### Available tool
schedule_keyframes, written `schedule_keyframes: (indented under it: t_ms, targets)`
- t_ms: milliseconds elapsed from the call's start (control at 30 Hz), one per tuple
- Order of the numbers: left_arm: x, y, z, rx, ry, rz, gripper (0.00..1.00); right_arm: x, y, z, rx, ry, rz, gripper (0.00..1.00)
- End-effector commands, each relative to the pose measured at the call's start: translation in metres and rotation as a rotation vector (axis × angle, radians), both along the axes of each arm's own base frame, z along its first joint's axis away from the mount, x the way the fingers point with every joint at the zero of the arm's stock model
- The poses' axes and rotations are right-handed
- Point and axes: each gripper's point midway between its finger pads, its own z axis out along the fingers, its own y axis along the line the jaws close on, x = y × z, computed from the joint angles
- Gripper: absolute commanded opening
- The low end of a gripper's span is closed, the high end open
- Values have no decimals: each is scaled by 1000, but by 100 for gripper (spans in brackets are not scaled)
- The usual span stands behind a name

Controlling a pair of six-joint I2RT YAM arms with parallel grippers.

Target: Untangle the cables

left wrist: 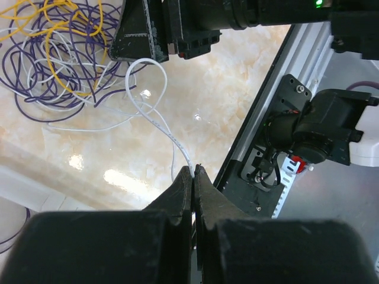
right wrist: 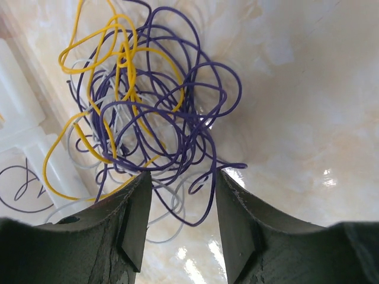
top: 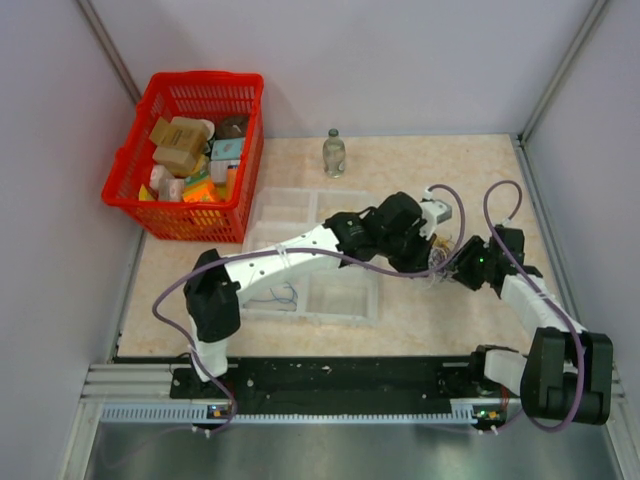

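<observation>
Purple wire makes up most of the cables [right wrist: 148, 112], with yellow and white loops threaded through. The bunch lies on the pale marbled surface [right wrist: 296, 118], just to the right of a clear plastic tray [top: 345, 300] and between the tips of the two arms.

The left jaws are pressed together, pinching a white strand [left wrist: 160, 124] at their very tip. From there the strand rises, crosses itself in a loop and runs into the bunch.

The right jaws stand spread, right at the edge of the bunch. A few purple and white loops lie in the gap between them, and none is clamped.

A single purple wire [top: 275, 297] lies alone in one compartment of the tray. A red basket [top: 190, 150] of small boxes sits at the far left, just beside the tray. A small glass bottle [top: 334, 153] stands upright by the back wall.
</observation>
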Motion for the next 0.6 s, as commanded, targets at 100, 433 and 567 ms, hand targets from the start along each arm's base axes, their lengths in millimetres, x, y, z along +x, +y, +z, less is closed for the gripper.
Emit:
schedule_keyframes:
  t_ms: [100, 433, 567]
  targets:
    - [4, 24, 113, -181, -157, 58, 0, 18, -16, 7, -82, -27, -41, 47]
    - [-21, 69, 246, -484, -330, 49, 0, 24, -26, 18, -140, -60, -50, 47]
    - [-49, 80, 305, -659, -319, -30, 0, 32, -33, 20, -155, -46, -70, 47]
